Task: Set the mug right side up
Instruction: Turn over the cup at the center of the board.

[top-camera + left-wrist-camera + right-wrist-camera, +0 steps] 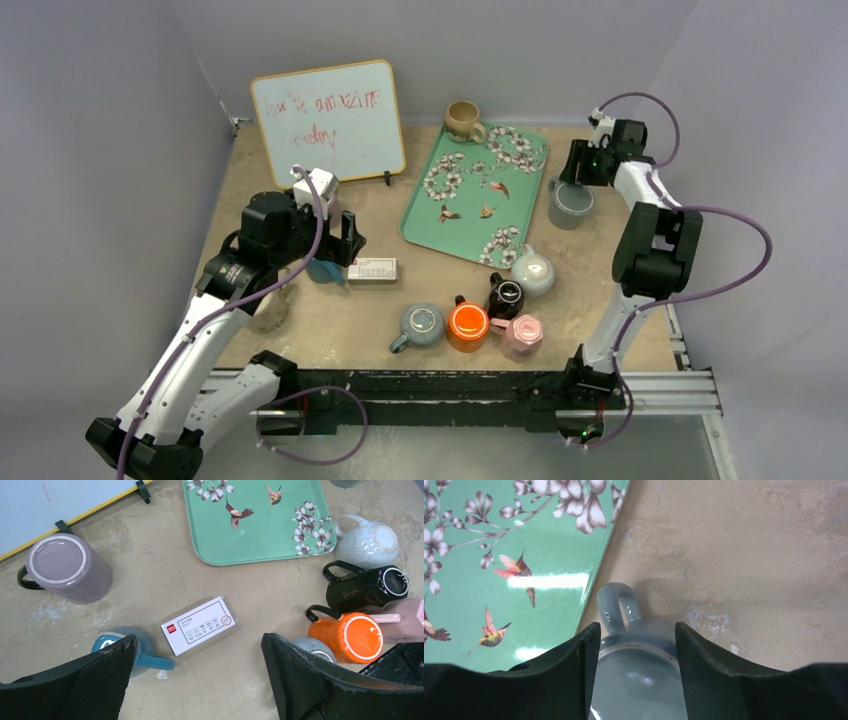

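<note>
The mug (639, 675) is grey-blue and stands upside down on the table just right of the green tray, its ringed base facing up and its handle (619, 605) pointing away from the wrist. My right gripper (636, 635) is moving close to it, part open and not yet closed on it. The top view shows the same mug (570, 203) under the right gripper (583, 172). Far from it, my left gripper (198, 640) hangs open above the table on the left, nothing between its fingers; it is also in the top view (342, 240).
The flowered green tray (440, 225) lies mid-table, with a beige mug (462, 120) and a whiteboard (328, 120) behind it. Several mugs cluster at the front: speckled white (532, 272), black (505, 296), orange (467, 322), pink (522, 335). A white card box (199, 625), a blue mug (145, 652) and an upturned purple mug (65, 567) lie under the left arm.
</note>
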You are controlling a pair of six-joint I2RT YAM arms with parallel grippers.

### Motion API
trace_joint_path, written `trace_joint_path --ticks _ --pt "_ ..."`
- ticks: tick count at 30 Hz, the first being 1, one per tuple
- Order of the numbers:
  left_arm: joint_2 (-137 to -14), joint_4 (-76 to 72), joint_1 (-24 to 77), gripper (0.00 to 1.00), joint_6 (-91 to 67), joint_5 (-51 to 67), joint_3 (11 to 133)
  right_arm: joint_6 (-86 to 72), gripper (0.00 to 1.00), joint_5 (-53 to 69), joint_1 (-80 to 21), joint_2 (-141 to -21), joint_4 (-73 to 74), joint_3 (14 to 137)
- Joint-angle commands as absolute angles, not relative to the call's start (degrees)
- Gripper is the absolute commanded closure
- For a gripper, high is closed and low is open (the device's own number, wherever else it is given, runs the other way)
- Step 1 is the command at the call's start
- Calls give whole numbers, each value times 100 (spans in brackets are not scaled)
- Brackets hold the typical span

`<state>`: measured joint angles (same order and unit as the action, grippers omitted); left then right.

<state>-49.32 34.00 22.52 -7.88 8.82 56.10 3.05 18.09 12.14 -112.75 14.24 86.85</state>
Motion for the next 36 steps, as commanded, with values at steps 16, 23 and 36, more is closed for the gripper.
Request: trace_joint_path --ticks 16,23,36 --pt "-4823 3313 2232 7 -747 982 5599 1803 45 1094 639 -11028 1946 9127" --pt "-4825 3305 2232 7 -747 1010 5600 2102 43 809 529 -11475 2652 9688" --pt "-4859 3296 2232 7 -747 993 5601 2249 48 345 353 -12179 3512 10439"
